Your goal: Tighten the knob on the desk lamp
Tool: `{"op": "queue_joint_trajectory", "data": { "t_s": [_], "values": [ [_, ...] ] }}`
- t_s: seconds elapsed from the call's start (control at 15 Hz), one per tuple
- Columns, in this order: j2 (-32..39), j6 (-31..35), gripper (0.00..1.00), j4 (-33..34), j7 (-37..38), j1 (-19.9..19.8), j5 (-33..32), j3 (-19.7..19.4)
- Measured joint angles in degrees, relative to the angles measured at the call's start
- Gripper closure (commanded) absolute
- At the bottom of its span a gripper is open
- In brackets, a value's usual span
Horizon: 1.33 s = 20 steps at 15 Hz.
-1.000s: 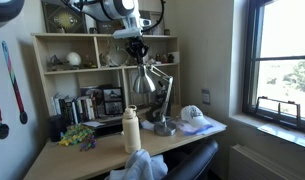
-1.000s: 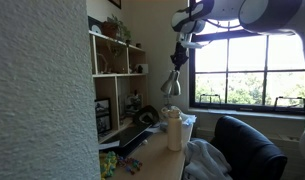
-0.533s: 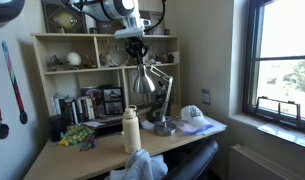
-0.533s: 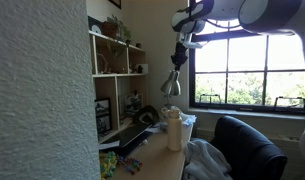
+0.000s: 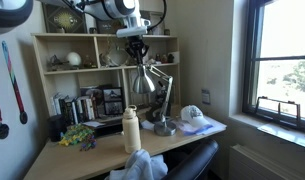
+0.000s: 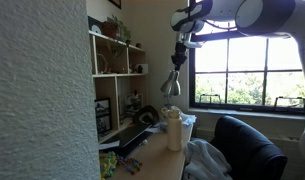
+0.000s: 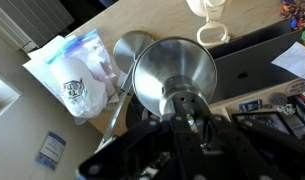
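Observation:
The silver desk lamp (image 5: 144, 82) stands on the wooden desk with its shiny cone shade pointing down; it also shows against the wall left of the window in an exterior view (image 6: 171, 83). My gripper (image 5: 138, 54) hangs straight above the shade's top and is closed around the knob there (image 6: 177, 57). In the wrist view the shade (image 7: 170, 68) fills the middle and the round base (image 7: 129, 45) lies behind it. The black fingers (image 7: 185, 118) press on the small metal knob atop the shade.
A white bottle (image 5: 131, 131) stands on the desk (image 5: 82, 152) in front of the lamp. A white cap (image 5: 195, 115) and plastic bag (image 7: 77, 72) lie to one side. Shelves (image 5: 77, 70) back the desk. A black chair (image 6: 247, 145) stands close.

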Motion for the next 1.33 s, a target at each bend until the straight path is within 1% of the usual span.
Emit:
{"op": "queue_joint_trajectory", "data": {
  "t_s": [0.67,1.33],
  "values": [
    [4.4,-6.6,0.93,7.8,-7.4,0.1,-0.3,0.0],
    [7.6,-10.6,0.93,13.2,-14.2,0.6,-1.3,0.0]
  ]
}}
